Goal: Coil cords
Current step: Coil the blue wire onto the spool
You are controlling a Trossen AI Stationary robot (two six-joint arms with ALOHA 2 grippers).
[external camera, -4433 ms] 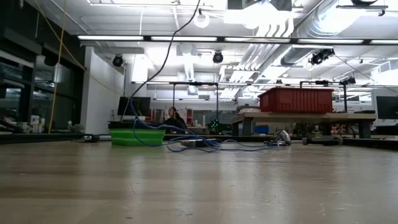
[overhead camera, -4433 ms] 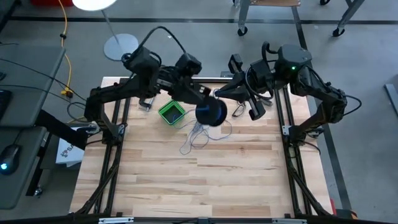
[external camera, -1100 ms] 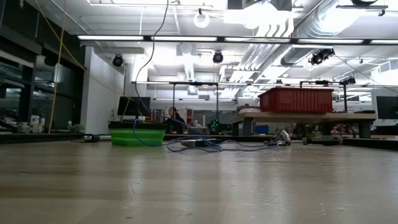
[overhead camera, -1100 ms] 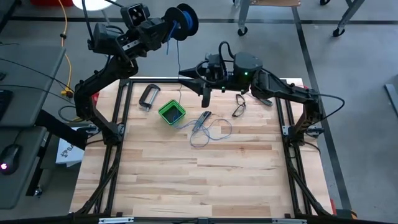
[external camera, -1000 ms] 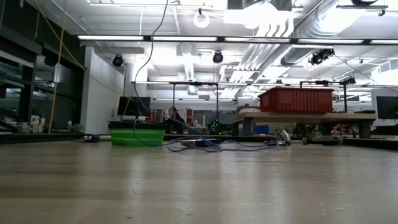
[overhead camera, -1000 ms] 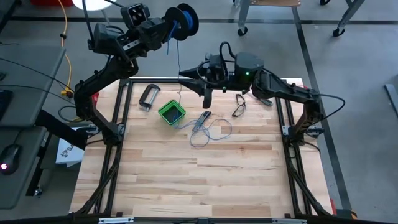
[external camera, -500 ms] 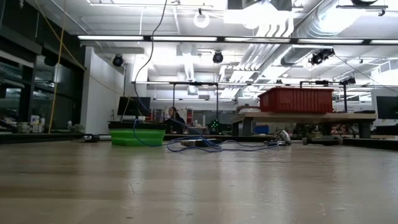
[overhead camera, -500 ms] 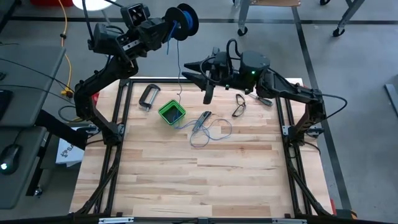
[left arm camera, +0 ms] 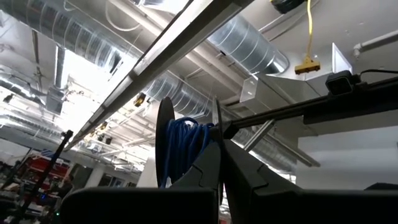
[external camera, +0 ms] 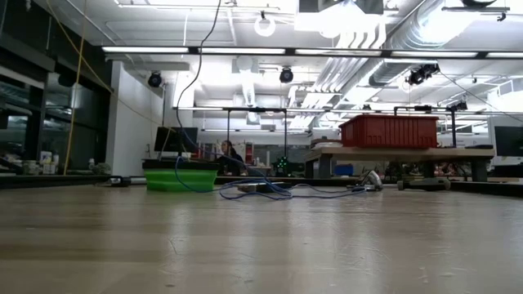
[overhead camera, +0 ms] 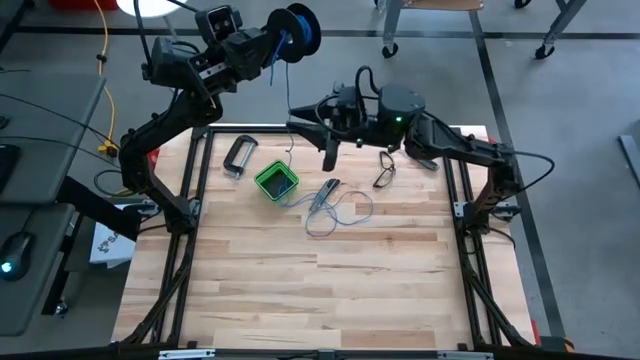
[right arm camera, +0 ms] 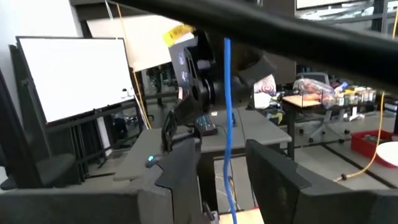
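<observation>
The dark spool (overhead camera: pixel 298 30), wound with blue wire (left arm camera: pixel 183 146), is held high beyond the table's far edge, where my left gripper (overhead camera: pixel 272 42) is shut on it. From the spool the thin blue wire (right arm camera: pixel 227 118) hangs down to the table. It ends there in loose loops (overhead camera: pixel 335 210) that lie flat beside the green box (overhead camera: pixel 276 181). My right gripper (overhead camera: pixel 308 140) stands open above the far part of the table. In the right wrist view the hanging wire runs between its two fingers (right arm camera: pixel 186 174), with a gap on either side. My left gripper pinches one flange of the spool (left arm camera: pixel 216 127) between its two fingers, which slant upward. The spool is lifted clear, high above the table, its round faces upright. The wire falls from it toward the table.
On the far part of the table lie a metal clip (overhead camera: pixel 238 153), a pair of glasses (overhead camera: pixel 385 170) and a small grey tool (overhead camera: pixel 328 190) among the wire loops. In the low view the green box (external camera: pixel 181 179) and the loops (external camera: pixel 261 190) lie far back. The near half is bare wood.
My right gripper has moved to the left and opened around the hanging wire. The spool has moved up and out beyond the table's far edge, and the loops on the table have stayed roughly in place.
</observation>
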